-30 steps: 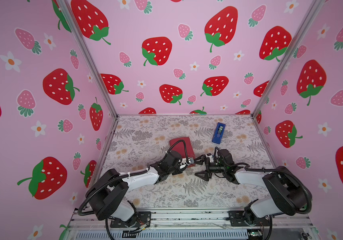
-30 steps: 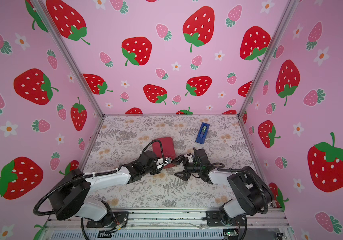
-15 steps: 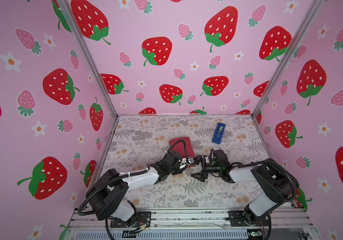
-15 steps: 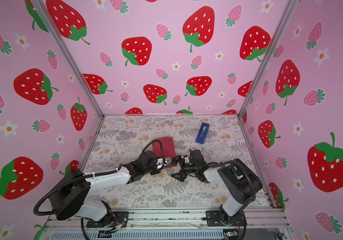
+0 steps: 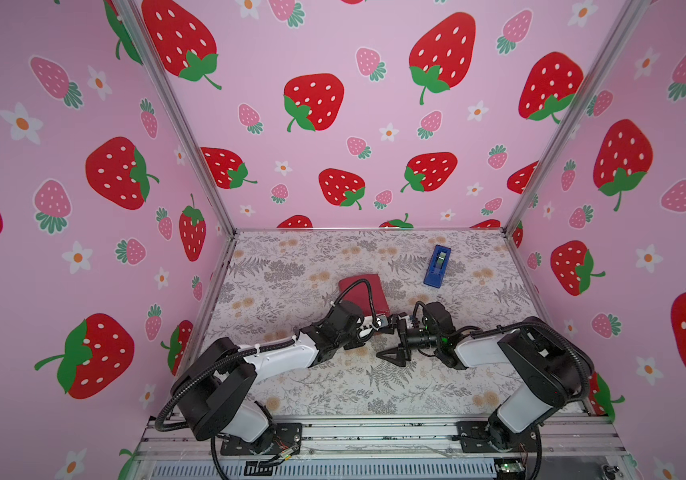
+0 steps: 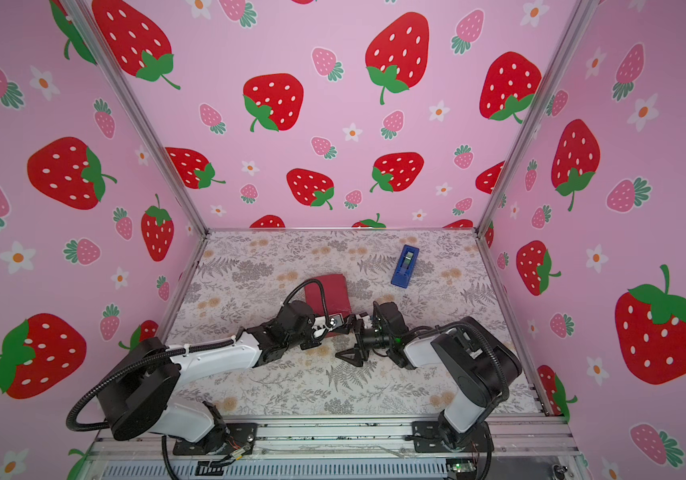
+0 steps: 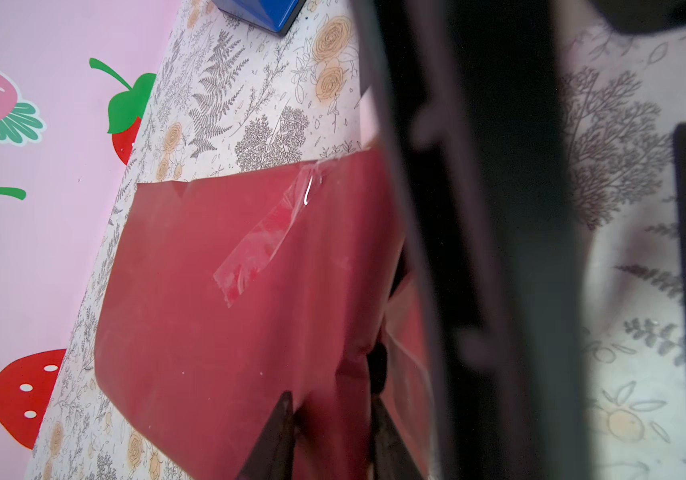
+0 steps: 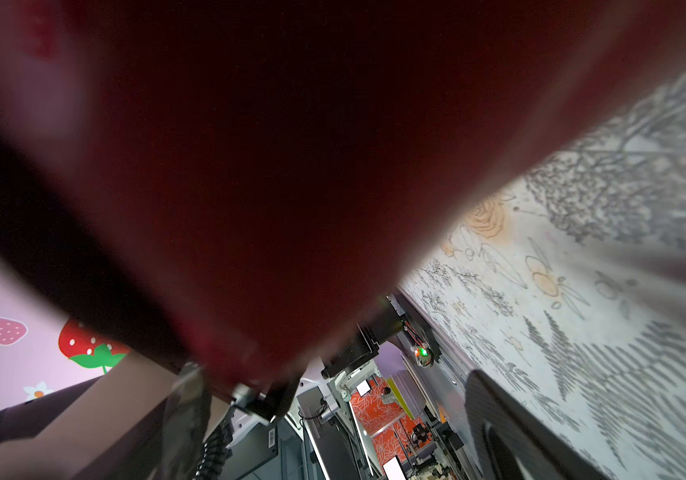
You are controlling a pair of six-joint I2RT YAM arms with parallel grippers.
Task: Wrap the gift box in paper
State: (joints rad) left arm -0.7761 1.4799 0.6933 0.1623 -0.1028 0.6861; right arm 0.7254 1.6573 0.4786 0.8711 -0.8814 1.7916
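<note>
- In both top views, the paper (image 5: 360, 291) sits as a squarish dark red parcel at mid-frame on the floral table (image 5: 333, 386), a little left of centre. The gift box is hidden under it.
- In both top views, a blue tape dispenser (image 5: 437, 266) lies well apart from the parcel, to its upper right and nearer the back wall.
- In both top views, the left gripper (image 5: 379, 325) reaches in from the lower left and meets the parcel's near right corner. We cannot read its jaws from this height.
- In both top views, the right gripper (image 5: 395, 340) comes in from the lower right, just beside the left one. Its fingers are spread wide, one up by the parcel's corner and one low over bare table.
- In the left wrist view, the paper fills the middle of the frame, with a strip of clear tape (image 7: 258, 245) stuck slantwise across it.
- At the bottom edge of that view, the left gripper's two dark fingers (image 7: 279, 432) stand close together and pinch a ridge of paper between them.
- A blurred dark bar runs top to bottom right of centre. The dispenser's corner shows at the top.
- In the right wrist view, blurred red paper covers the upper left, very close to the lens. The table fills the right side.
- One dark, blurred finger shows at the lower right, and the jaws are wide apart.
</note>
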